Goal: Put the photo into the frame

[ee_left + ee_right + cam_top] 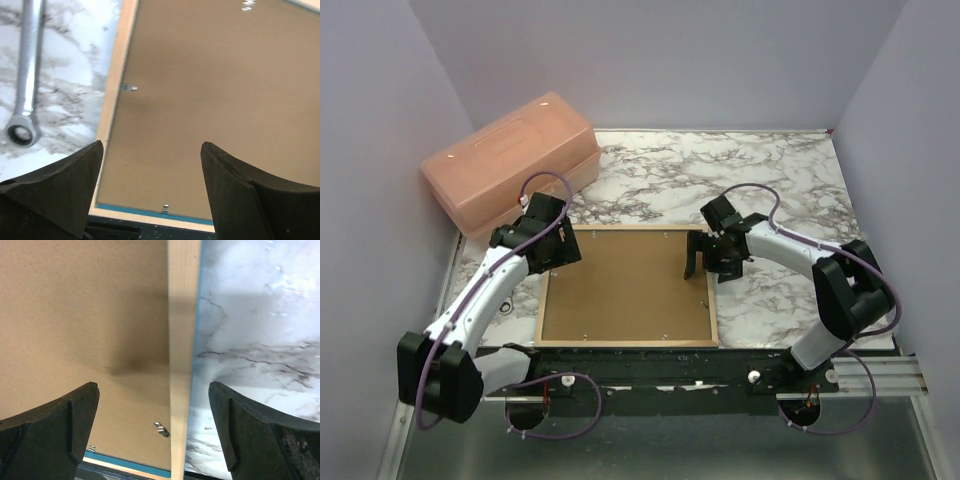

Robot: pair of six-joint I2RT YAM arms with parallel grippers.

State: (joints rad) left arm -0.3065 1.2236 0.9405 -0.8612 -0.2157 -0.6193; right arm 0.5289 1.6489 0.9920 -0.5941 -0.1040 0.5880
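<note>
The frame is laid face down near the front of the worktop, pale wood reverse up, a thin blue edge seen at its lower side, and the brown backing board is seated inside it. The photo is not seen in any view; whether it lies under the board cannot be told. The left tool is held over the frame's left part, jaws wide apart and nothing between them. The right tool is held spread wide too, straddling the right rail, nothing gripped. Risks: if the right tool is shut where it stands, the rail could be pinched and the frame tipped. The small metal tabs appear to be turned over the board, so it is judged held in. A sideways push could send the frame sliding, since the marble-pattern surface looks glossy and slick. A ratchet wrench lies just beside the left rail and could be struck by the left tool. The worktop is boxed in by plain pale lilac walls, and a translucent orange toolbox is parked at the back left.
</note>
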